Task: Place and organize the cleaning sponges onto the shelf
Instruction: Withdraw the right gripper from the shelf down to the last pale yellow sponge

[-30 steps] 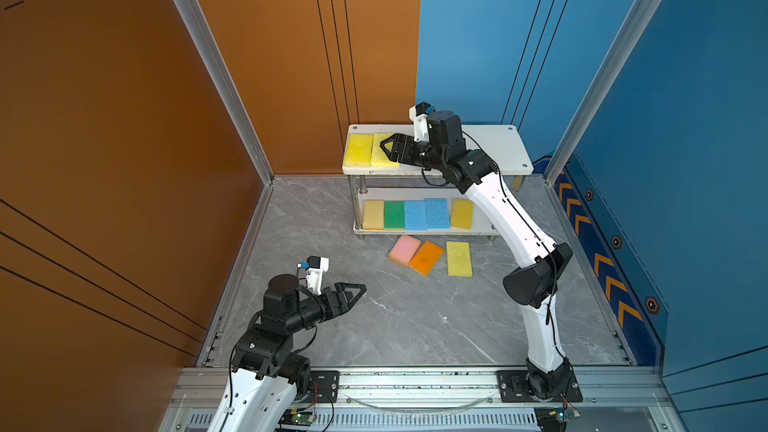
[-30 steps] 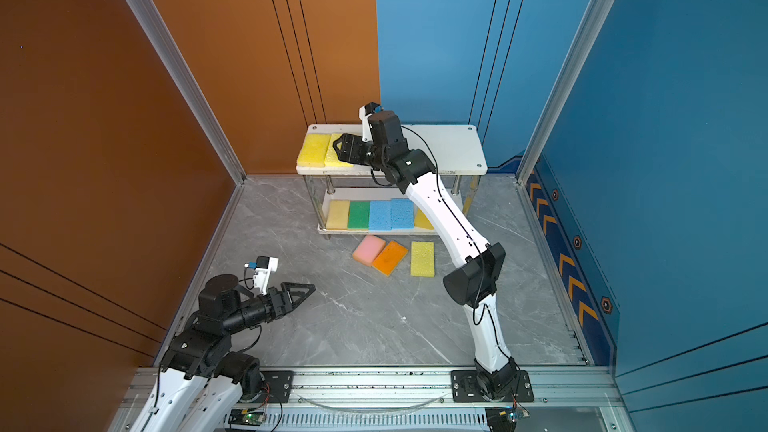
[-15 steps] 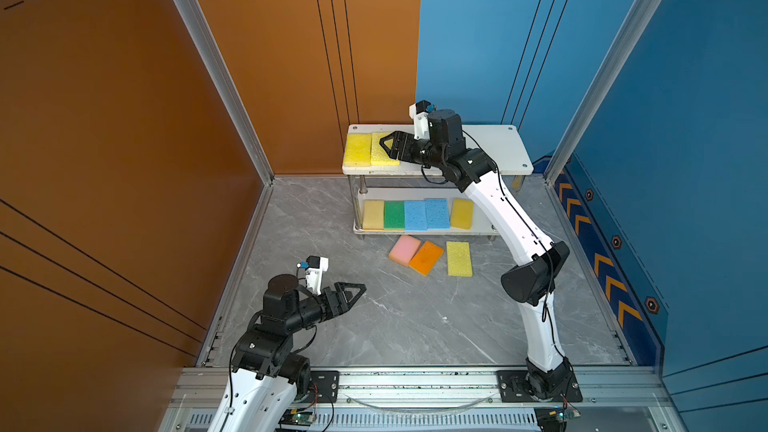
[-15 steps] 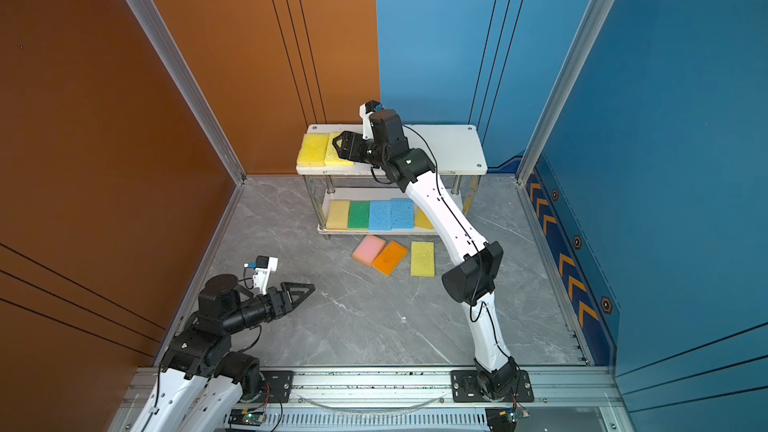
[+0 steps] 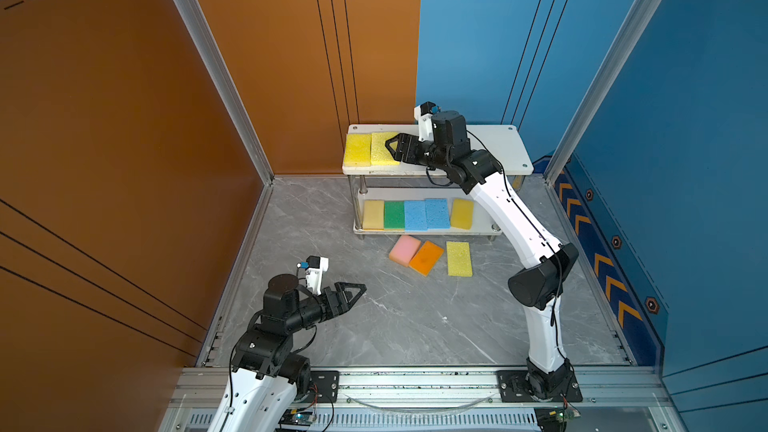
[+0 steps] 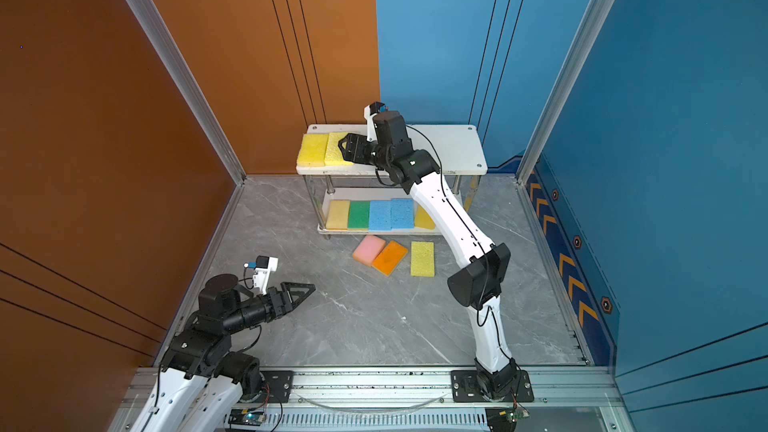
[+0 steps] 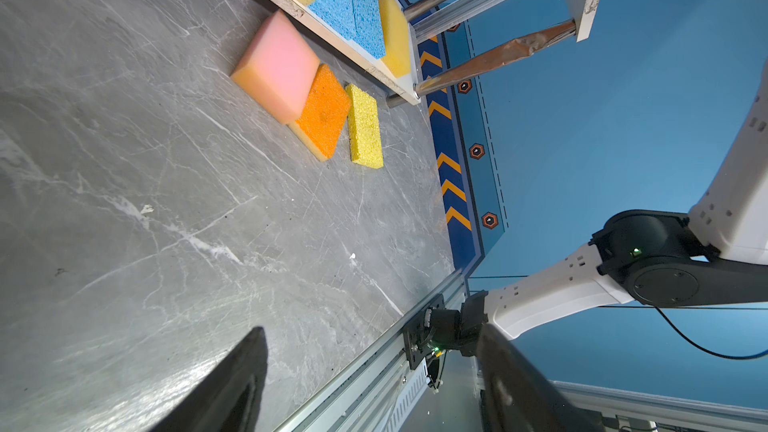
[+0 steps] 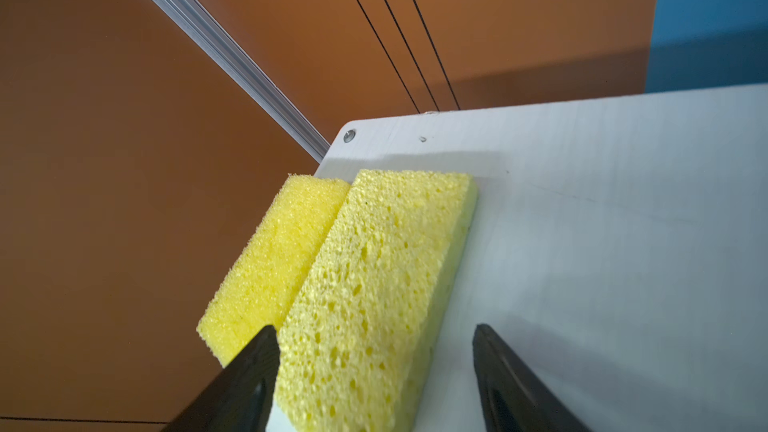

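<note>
While the right gripper [image 8: 374, 326] hangs low over the top board [image 8: 602, 222] of the shelf [image 5: 490, 151], its jaws stand spread and pinch nothing. A coarse yellow sponge [image 8: 374, 284] lies flat on that board between them. One long edge is just beside one finger [image 8: 249, 380], and I cannot tell whether the two touch. The other finger is apart from the sponge, with bare board in the gap. Outside the nearer jaw, a fine-pored yellow sponge [image 8: 274, 259] lies against the coarse one, side to side.

The left gripper [image 7: 372, 328] hangs above the grey floor [image 5: 395, 326], jaws spread wide with nothing between them. Ahead of these jaws, well apart from them, three sponges lie flat on the floor. A pink sponge [image 7: 276, 66] touches an orange sponge [image 7: 324, 112], and a second coarse yellow sponge [image 7: 365, 126] is just beside the orange one. Farther ahead, the lower board [image 5: 482, 222] carries a row of five: a pale yellow sponge [image 5: 373, 214], a green sponge [image 5: 393, 215], two light blue sponges [image 5: 414, 216] and a deeper yellow sponge [image 5: 462, 214].
</note>
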Controlling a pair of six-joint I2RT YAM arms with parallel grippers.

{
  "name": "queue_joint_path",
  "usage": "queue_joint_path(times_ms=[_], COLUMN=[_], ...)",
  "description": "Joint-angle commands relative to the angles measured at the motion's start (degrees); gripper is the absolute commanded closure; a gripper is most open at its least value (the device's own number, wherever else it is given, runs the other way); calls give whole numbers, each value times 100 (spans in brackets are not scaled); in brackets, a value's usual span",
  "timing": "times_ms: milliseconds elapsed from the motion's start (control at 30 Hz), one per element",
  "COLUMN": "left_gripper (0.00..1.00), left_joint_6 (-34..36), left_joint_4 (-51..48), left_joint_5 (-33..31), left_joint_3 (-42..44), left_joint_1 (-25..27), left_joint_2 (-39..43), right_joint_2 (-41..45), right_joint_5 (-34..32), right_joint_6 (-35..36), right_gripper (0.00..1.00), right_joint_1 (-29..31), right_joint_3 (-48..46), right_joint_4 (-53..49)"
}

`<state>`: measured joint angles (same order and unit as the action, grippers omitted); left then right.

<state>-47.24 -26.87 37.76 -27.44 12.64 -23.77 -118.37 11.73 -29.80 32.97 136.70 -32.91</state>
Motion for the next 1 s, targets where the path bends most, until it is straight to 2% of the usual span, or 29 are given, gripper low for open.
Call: queue_joint_path(times_ms=[0, 33, 233, 433, 567, 700, 800, 967], left_gripper=[15, 10, 1, 2, 2, 2, 2, 2], left_joint_6=[144, 132, -143, -453, -489, -584, -583, -762], left_joint_4=[-35, -9, 386, 973, 1481, 2503, 2946, 3219], left_joint_5=[12, 17, 136, 121, -387, -1218, -1711, -1609], left_joint_3=[-196, -208, -116, 71, 178, 304, 230, 63], left_joint_1=[-59, -54, -53, 89, 681, 1719, 2338, 2519], left_joint_2=[-51, -62, -150, -422, -822, -1556, -2300, -3396], right_joint_2=[788, 1027, 2944, 5481, 6751, 7226, 7186, 6471], right_joint_5=[-139, -107, -64, -382, -383, -291, -291, 128], right_joint_6=[360, 425, 702, 410, -146, -590, -667, -514], right_gripper=[25, 25, 24, 10, 7, 7, 7, 7], right_joint_1=[27, 46, 126, -74, -275, -357, -458, -934], right_joint_3=[-485, -716, -2872, -5762, -7368, -8609, -9230, -9607], right_joint_4=[-238, -243, -243, -399, -708, -760, -528, 99])
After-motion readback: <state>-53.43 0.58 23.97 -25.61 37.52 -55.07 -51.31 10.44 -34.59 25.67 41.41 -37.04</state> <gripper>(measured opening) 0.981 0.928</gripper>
